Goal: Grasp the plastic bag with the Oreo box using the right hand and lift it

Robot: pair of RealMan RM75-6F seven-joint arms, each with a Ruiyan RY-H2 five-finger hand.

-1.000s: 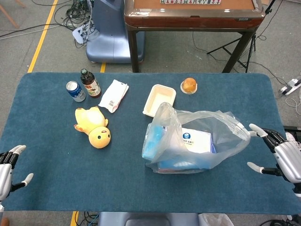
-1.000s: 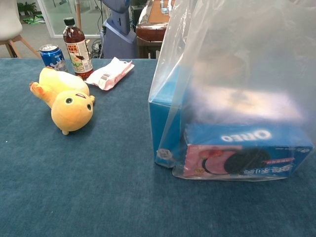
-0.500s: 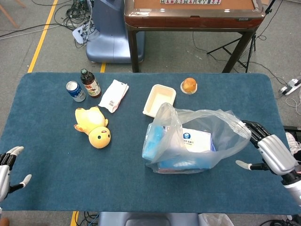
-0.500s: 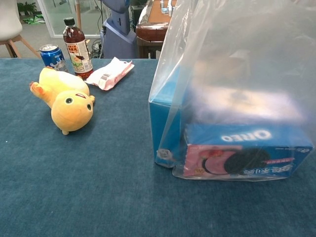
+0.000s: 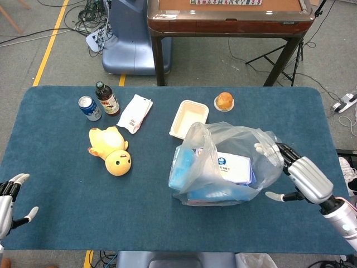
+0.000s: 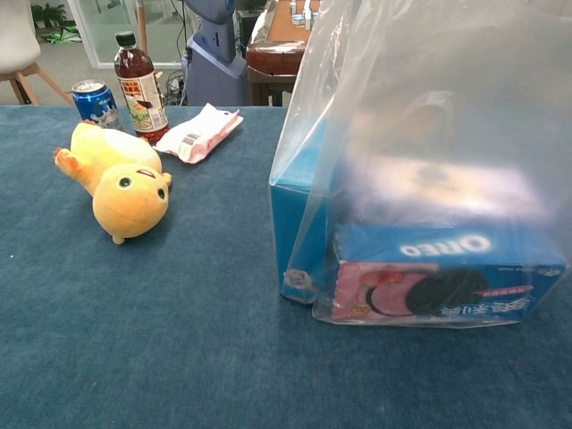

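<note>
A clear plastic bag [image 5: 234,151] [image 6: 429,116] stands on the blue table right of centre, with a blue Oreo box [image 5: 223,173] [image 6: 447,273] inside it. My right hand [image 5: 298,176] is at the bag's right edge, fingers spread, its fingertips [image 5: 262,147] touching the plastic near the rim. Nothing is gripped. My left hand [image 5: 8,201] rests open at the table's near left corner. The chest view shows neither hand.
A yellow plush duck [image 5: 110,149] [image 6: 116,183], a soda can [image 5: 89,108], a dark bottle [image 5: 106,99], a white packet [image 5: 134,113], an open white food box [image 5: 188,119] and a small orange bun [image 5: 223,101] lie on the far half of the table [image 5: 67,223].
My right hand has moved left from the table's right edge to the bag, and the plastic's right side is pushed in slightly. The left hand has barely shifted.
</note>
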